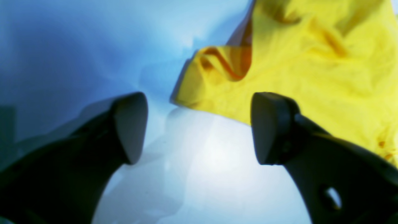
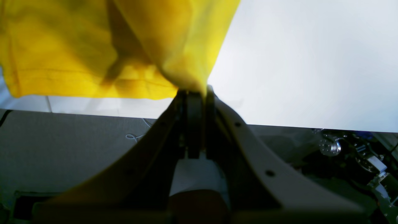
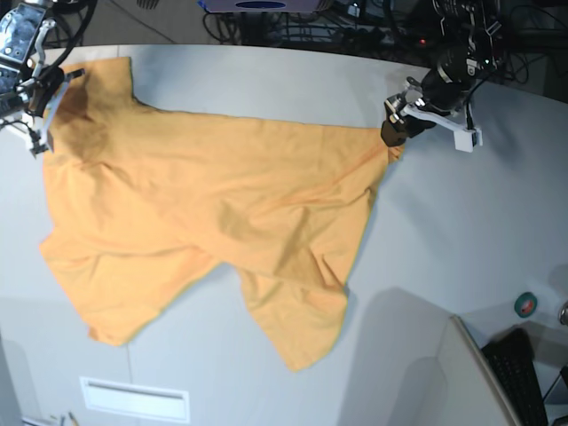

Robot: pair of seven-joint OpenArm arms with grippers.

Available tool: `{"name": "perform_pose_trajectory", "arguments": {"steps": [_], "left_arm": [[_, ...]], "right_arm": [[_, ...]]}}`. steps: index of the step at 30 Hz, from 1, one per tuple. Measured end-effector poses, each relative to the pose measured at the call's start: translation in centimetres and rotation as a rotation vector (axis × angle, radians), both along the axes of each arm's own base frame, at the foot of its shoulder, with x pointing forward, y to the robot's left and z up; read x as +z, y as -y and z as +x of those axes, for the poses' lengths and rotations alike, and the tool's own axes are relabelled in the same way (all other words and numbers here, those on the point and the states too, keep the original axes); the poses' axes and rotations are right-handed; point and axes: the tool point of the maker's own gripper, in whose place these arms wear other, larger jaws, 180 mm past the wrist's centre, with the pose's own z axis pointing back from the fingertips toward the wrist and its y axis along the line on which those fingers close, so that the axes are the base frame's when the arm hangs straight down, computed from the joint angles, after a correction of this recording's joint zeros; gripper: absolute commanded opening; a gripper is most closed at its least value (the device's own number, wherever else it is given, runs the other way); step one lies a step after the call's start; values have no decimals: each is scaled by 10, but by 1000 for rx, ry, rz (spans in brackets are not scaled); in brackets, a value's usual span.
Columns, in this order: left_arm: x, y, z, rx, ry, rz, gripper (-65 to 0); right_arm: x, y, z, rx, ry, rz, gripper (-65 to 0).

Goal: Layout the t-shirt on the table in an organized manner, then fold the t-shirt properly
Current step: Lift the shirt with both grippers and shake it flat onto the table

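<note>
The orange t-shirt lies spread and wrinkled on the pale table, plain side up; no print shows. My right gripper at the far left is shut on the shirt's upper left corner; the right wrist view shows its jaws pinching the cloth, which looks yellow there and ends just short of the table's edge. My left gripper is at the shirt's right corner. In the left wrist view it is open, with the shirt just beyond its fingers, not held.
A green tape roll and a black keyboard sit at the right front. A white label is at the table's near edge. Cables and equipment crowd the back. Grey floor lies beyond the table edge.
</note>
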Motion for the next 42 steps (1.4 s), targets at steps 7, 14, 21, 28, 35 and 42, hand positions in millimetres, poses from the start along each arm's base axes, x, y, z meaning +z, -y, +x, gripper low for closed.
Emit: {"name": "perform_pose_trajectory", "arguments": {"steps": [7, 14, 21, 28, 35, 42], "left_arm": [[-8, 4, 12, 13, 13, -38, -242], [-10, 22, 14, -32, 13, -58, -304], [-13, 19, 9, -22, 1, -59, -362], [-16, 18, 4, -19, -14, -58, -485], [-19, 19, 1, -27, -34, -52, -650], [-19, 19, 0, -30, -38, -52, -650]], "right_arm": [[0, 0, 0, 0, -1, 0, -650], [0, 0, 0, 0, -1, 0, -650], [0, 0, 0, 0, -1, 0, -650], [0, 0, 0, 0, -1, 0, -650], [0, 0, 0, 0, -1, 1, -650], [0, 0, 0, 0, -1, 1, -650]]}}
